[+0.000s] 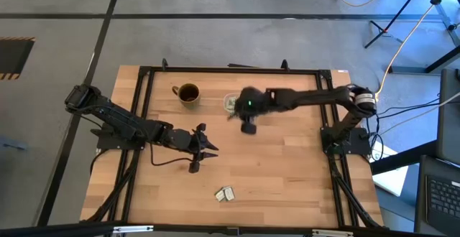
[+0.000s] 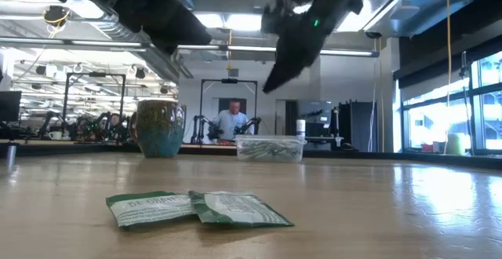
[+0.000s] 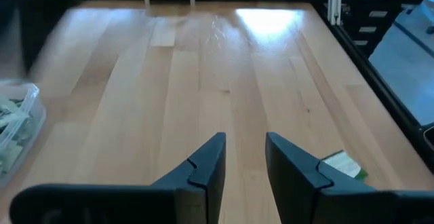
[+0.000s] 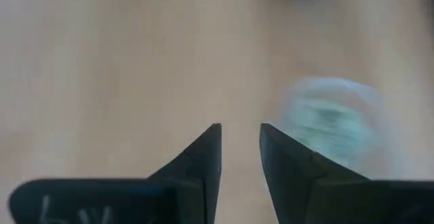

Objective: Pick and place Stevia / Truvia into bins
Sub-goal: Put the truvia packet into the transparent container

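Two sachets [image 2: 198, 209], right pincer [image 1: 248, 128] aloft

Two sachets [image 1: 226, 193] lying flat on the wood near the front edge of the table, side by side and touching, edges slightly overlapped in the low view [image 2: 196, 208]. Paper, green and white, print on the faces too small to read. One corner also visible in the left wrist view [image 3: 344, 165].

Clear plastic bin [image 1: 231, 103] standing upright toward the back of the table, just beside the mug. Rectangular, rounded corners, open top. Holding a loose heap of pale green and white sachets [image 2: 269, 148], well apart from the front pair.
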